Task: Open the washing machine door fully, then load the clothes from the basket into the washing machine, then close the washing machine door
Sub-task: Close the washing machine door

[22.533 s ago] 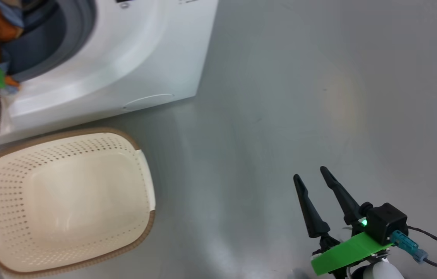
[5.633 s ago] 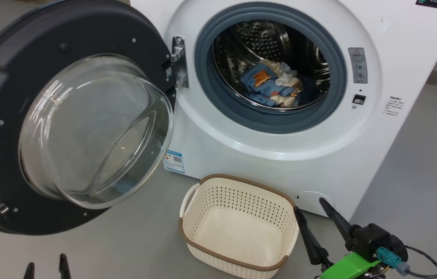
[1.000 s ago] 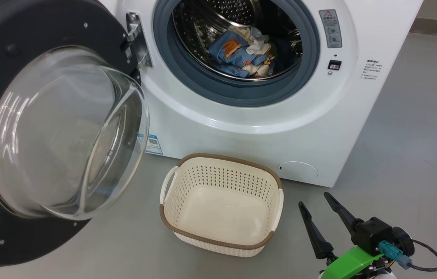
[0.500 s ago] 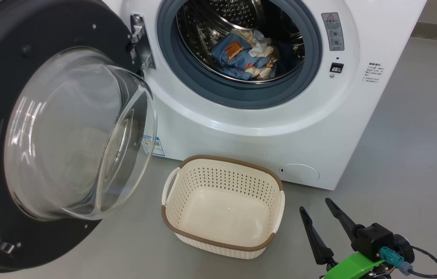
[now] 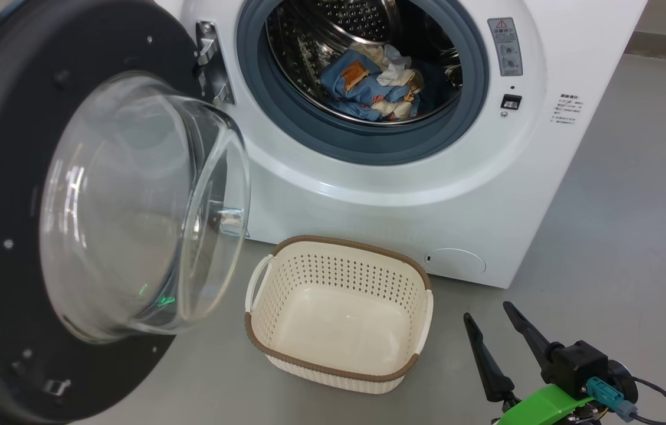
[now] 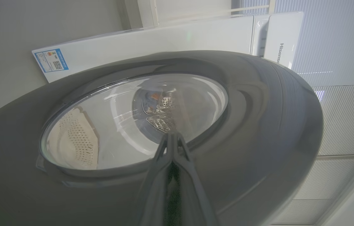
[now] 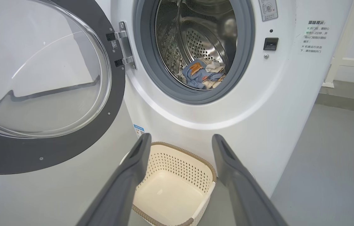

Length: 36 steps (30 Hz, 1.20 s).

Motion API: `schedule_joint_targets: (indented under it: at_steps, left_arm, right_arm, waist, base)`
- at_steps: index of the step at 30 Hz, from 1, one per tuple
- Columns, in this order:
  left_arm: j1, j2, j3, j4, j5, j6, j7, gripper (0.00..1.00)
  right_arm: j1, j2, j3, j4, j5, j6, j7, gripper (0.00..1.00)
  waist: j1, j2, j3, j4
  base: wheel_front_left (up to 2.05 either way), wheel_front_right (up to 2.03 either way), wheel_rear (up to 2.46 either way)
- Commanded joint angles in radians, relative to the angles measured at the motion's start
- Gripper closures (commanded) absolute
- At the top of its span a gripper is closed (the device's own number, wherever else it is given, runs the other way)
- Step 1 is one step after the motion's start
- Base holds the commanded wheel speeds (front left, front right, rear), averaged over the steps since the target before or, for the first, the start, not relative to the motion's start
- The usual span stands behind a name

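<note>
1. While the washing machine door (image 5: 132, 206) is swung open leftward, the left gripper (image 6: 172, 135) is seen clenched, empty, at its outer face.
2. The clothes (image 5: 377, 82) are piled inside the washing machine (image 5: 403, 195).
3. The basket (image 5: 338, 274) is set before it, the right gripper (image 5: 487, 311) spread, empty, to its right.

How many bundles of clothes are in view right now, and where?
1. The clothes lie inside the drum of the washing machine. The basket on the floor in front is empty. More fabric could be hidden deeper in the drum.
</note>
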Motion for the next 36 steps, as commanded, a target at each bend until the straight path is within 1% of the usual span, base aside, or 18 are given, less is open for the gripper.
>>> schedule_joint_targets:
  at_steps: [1,5,11,15,19,21,22,24,30,32,34,36]
  left_arm:
    - [0.007,0.029,0.010,-0.068,-0.019,0.011,0.025,1.00]
    - [0.050,-0.014,-0.007,-0.203,-0.032,0.050,0.056,1.00]
    - [0.124,-0.105,-0.034,-0.428,-0.051,0.114,0.073,1.00]
    - [0.160,-0.162,-0.059,-0.533,-0.049,0.144,0.065,1.00]
    - [0.166,-0.211,-0.092,-0.586,-0.036,0.150,0.043,1.00]
    - [0.168,-0.229,-0.122,-0.604,-0.028,0.153,0.039,1.00]
    - [0.168,-0.243,-0.148,-0.613,-0.020,0.153,0.029,1.00]
    - [0.160,-0.254,-0.172,-0.615,-0.020,0.150,0.018,1.00]
    - [0.132,-0.270,-0.230,-0.595,0.001,0.136,-0.040,1.00]
    - [0.120,-0.273,-0.255,-0.583,0.013,0.124,-0.061,1.00]
    - [0.103,-0.276,-0.272,-0.564,0.021,0.116,-0.096,1.00]
    - [0.079,-0.278,-0.283,-0.537,0.037,0.105,-0.153,1.00]
  right_arm:
    - [-0.009,0.007,0.019,-0.029,0.013,0.006,-0.005,0.00]
    - [-0.006,0.009,0.011,-0.031,0.015,0.006,-0.005,0.00]
    - [-0.010,0.012,0.014,-0.035,0.020,0.006,-0.005,0.00]
    - [-0.008,0.012,0.016,-0.034,0.029,0.006,-0.005,0.00]
    - [-0.004,0.012,0.017,-0.034,0.032,0.006,-0.005,0.00]
    - [-0.002,0.012,0.016,-0.036,0.033,0.006,-0.005,0.00]
    - [0.000,0.012,0.020,-0.035,0.034,0.006,-0.005,0.00]
    - [0.002,0.012,0.022,-0.034,0.035,0.006,-0.005,0.00]
    - [0.002,0.012,0.029,-0.035,0.036,0.006,-0.005,0.00]
    - [0.003,0.012,0.027,-0.036,0.036,0.006,-0.005,0.00]
    - [0.005,0.012,0.026,-0.034,0.033,0.006,-0.005,0.00]
    - [0.008,0.012,0.026,-0.034,0.031,0.006,-0.005,0.00]
  waist:
    - [0.0000,0.0000,0.000,-0.001]
    - [0.0000,0.0000,0.003,-0.006]
    - [0.0000,0.0000,0.007,-0.031]
    - [0.0000,0.0000,0.003,-0.055]
    - [0.0000,0.0000,-0.006,-0.080]
    - [0.0000,0.0000,-0.010,-0.090]
    - [0.0000,0.0000,-0.016,-0.106]
    - [0.0000,0.0000,-0.020,-0.119]
    - [0.0000,0.0000,-0.026,-0.160]
    - [0.0000,0.0000,-0.029,-0.177]
    - [0.0000,0.0000,-0.031,-0.193]
    - [0.0000,0.0000,-0.032,-0.210]
  base:
    - [0.00,0.00,0.00]
    - [0.00,0.00,0.00]
    - [0.00,0.00,0.00]
    - [0.00,0.00,0.00]
    - [0.00,0.00,0.00]
    - [0.00,0.00,0.00]
    - [0.00,0.00,0.00]
    - [0.00,0.00,0.00]
    - [0.00,0.00,0.00]
    - [0.00,0.00,0.00]
    - [0.00,0.00,0.00]
    - [0.00,0.00,0.00]
